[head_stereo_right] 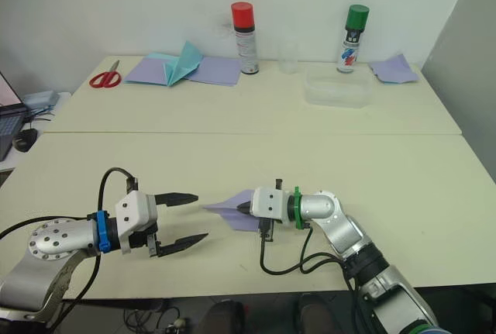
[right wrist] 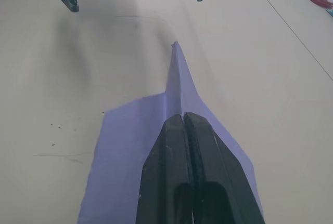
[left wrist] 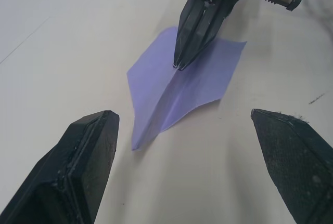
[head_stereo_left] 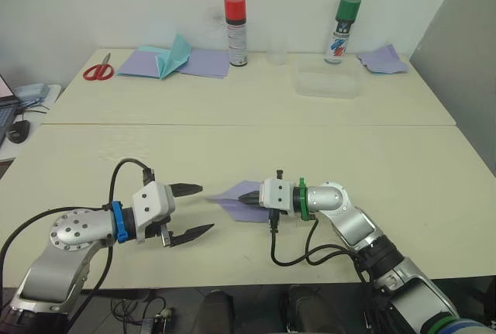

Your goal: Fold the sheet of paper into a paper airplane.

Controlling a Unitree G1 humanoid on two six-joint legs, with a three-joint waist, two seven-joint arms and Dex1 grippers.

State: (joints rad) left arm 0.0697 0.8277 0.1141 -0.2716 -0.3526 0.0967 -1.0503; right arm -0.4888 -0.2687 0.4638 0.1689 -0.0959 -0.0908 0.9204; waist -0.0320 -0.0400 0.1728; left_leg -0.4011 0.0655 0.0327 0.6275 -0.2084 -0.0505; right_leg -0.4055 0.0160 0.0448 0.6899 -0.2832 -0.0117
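— What is your right hand doing?

— My right hand (head_stereo_left: 252, 198) has its two black fingers (right wrist: 193, 172) pressed together on the centre ridge of the paper airplane (left wrist: 174, 91), pinching it from the tail end. The lavender wedge lies on the counter (head_stereo_left: 232, 148) near the front edge, its nose pointing toward my left hand (head_stereo_left: 192, 211).

— And the left?

— That one is spread wide, gripping nothing, hovering just short of the nose with one finger on each side of its line.

— Anything farther out?

— Along the back of the counter: red scissors (head_stereo_left: 98, 69), flat lavender sheets with a teal folded piece (head_stereo_left: 175, 56), a red-capped spray can (head_stereo_left: 236, 30), a clear tub (head_stereo_left: 328, 84), a green-capped can (head_stereo_left: 342, 29), and a lavender scrap (head_stereo_left: 383, 60).
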